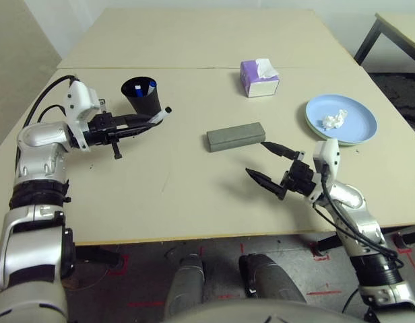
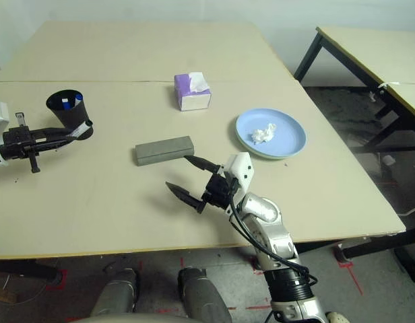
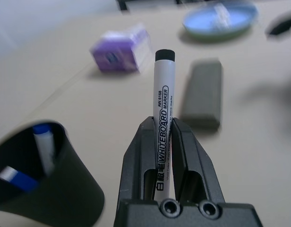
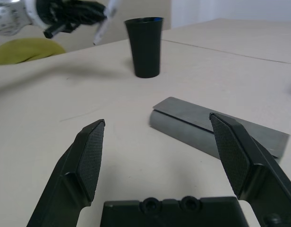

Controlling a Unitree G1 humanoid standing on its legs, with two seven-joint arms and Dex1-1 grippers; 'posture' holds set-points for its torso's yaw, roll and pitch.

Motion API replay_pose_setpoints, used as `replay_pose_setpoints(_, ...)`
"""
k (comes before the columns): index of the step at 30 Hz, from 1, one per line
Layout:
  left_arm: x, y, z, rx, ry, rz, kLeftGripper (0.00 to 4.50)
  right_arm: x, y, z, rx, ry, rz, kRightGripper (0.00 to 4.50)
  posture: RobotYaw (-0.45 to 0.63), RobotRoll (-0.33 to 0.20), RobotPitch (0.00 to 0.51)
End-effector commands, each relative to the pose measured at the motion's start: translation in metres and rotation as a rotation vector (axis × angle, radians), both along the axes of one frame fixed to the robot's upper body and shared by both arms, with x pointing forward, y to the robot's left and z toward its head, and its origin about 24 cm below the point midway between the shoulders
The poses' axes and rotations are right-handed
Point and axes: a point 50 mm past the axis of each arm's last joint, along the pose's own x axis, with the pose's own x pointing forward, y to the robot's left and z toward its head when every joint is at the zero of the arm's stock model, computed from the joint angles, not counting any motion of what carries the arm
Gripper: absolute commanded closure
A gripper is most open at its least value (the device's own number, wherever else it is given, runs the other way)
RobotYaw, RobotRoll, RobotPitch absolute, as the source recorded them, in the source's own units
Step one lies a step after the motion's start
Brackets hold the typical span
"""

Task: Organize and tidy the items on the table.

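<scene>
The left tool (image 1: 143, 122) is up in the air on the left side of the counter (image 1: 194, 195). It is clenched on a white marker with a black cap (image 3: 163, 109). The marker pokes out past the tool's fingers (image 3: 138, 156), and its black cap end is in the air, clear of a black cup (image 1: 141, 95). The cup stands upright on the far left part of the counter. Inside it sits a marker with a blue cap (image 1: 151, 86).

The right tool (image 1: 269, 163) is on the near right side, well above the counter. Its two fingers (image 4: 91, 156) are spread wide apart and hold nothing.

A grey glasses case (image 1: 236, 136) lies flat in the middle of the counter, just beyond the right tool. The case is closed.

On the right, a light blue plate (image 1: 359, 128) rests on top of a light green plate (image 1: 308, 122); only a thin green edge peeks out. A crumpled white tissue (image 1: 334, 120) lies on the blue plate.

A purple tissue box (image 1: 259, 78) stands farther back, near the seam line across the counter, with a white tissue sticking out of its top.
</scene>
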Motion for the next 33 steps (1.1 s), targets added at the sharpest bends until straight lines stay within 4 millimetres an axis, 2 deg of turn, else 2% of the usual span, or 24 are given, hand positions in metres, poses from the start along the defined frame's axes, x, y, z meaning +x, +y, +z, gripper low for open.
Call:
replay_pose_setpoints(1, 0.0, 0.004, 0.014, -0.164, -0.056, 0.102, 4.2, -0.001, -0.004, -0.005, 0.011, 0.028, -0.032, 0.0, -0.04, 0.0, 0.134)
replay_pose_setpoints(7, 0.004, 0.011, 0.04, -0.37, -0.163, 0.239, 4.2, -0.007, -0.003, -0.012, -0.012, 0.035, 0.0, 0.0, -0.03, 0.0, 0.129)
replay_pose_setpoints(12, 0.014, 0.03, 0.057, -0.577, -0.252, 0.384, 4.2, -0.007, -0.002, -0.015, -0.025, 0.039, 0.005, 0.0, -0.03, 0.0, 0.123)
replay_pose_setpoints(16, 0.026, 0.029, 0.052, -0.562, -0.255, 0.443, 4.2, -0.004, -0.001, -0.014, -0.016, 0.035, -0.004, 0.0, -0.04, 0.0, 0.123)
replay_pose_setpoints(25, 0.051, 0.015, 0.031, -0.512, -0.201, 0.506, 4.2, -0.008, -0.002, -0.012, -0.017, 0.033, -0.009, 0.0, -0.07, 0.0, 0.123)
replay_pose_setpoints(33, 0.062, 0.001, 0.019, -0.508, -0.165, 0.511, 4.2, -0.011, 0.0, -0.009, -0.014, 0.031, -0.013, 0.0, -0.08, 0.0, 0.127)
